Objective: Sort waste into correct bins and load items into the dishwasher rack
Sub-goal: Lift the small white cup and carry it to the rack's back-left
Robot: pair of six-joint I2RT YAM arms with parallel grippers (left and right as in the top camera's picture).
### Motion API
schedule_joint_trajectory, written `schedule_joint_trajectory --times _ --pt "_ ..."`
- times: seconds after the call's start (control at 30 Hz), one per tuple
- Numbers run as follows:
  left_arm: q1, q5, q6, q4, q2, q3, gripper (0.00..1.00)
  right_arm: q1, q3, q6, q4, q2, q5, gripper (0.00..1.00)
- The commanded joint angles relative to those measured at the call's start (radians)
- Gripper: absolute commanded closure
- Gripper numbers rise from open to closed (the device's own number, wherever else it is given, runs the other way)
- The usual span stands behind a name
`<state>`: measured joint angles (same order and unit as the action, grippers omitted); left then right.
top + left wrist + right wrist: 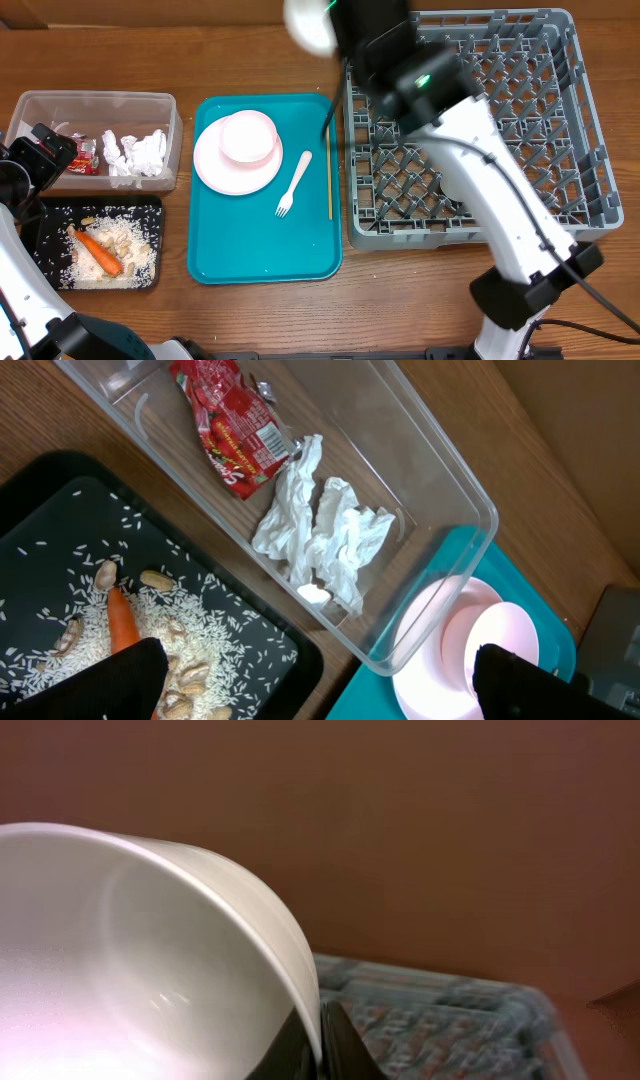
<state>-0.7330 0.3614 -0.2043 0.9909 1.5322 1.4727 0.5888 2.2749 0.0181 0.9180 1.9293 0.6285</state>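
Your right arm (480,170) carries a blurred white bowl (308,25) just off the grey rack's (590,150) corner; plate (213,168), fork (294,183) and chopstick (330,185) lie on the teal tray (260,250).

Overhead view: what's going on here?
Right gripper is shut on the rim of a white bowl, holding it near the far-left corner of the dishwasher rack. Left gripper hangs open over the clear tub, which holds wrapper and tissue; carrot and rice lie in the black tray. Plate, second bowl, fork and chopsticks sit on the teal tray.
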Motion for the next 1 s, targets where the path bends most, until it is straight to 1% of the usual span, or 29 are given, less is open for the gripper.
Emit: schedule_joint_trajectory --times 0.0,0.07,0.17,0.27,0.4,0.5,0.73,0.87,0.97 --pt "0.000 -0.006 -0.006 -0.001 0.001 0.023 0.00 -0.129 0.015 0.131 -0.163 0.036 0.105 0.96" --pt "0.000 -0.006 -0.005 -0.001 0.001 0.023 0.00 -0.188 0.015 0.160 -0.236 0.063 0.031 0.96" --pt "0.000 -0.006 -0.006 -0.001 0.001 0.023 0.00 -0.253 0.015 0.215 -0.287 0.117 -0.113 0.96" --pt "0.000 -0.006 -0.006 -0.001 0.001 0.023 0.00 -0.285 0.015 0.310 -0.353 0.190 -0.103 0.96" --pt "0.000 -0.006 -0.006 -0.001 0.001 0.023 0.00 -0.296 0.015 0.464 -0.485 0.306 -0.050 0.96" --pt "0.000 -0.006 -0.005 -0.001 0.001 0.023 0.00 -0.296 0.015 0.529 -0.550 0.375 -0.045 0.96" --pt "0.000 -0.006 -0.006 -0.001 0.001 0.023 0.00 -0.296 0.013 0.539 -0.541 0.475 -0.042 0.96" --pt "0.000 -0.006 -0.005 -0.001 0.001 0.023 0.00 -0.297 -0.027 0.532 -0.515 0.489 -0.043 0.96" --pt "0.000 -0.006 -0.006 -0.001 0.001 0.023 0.00 -0.298 -0.047 0.528 -0.457 0.489 -0.043 0.96"
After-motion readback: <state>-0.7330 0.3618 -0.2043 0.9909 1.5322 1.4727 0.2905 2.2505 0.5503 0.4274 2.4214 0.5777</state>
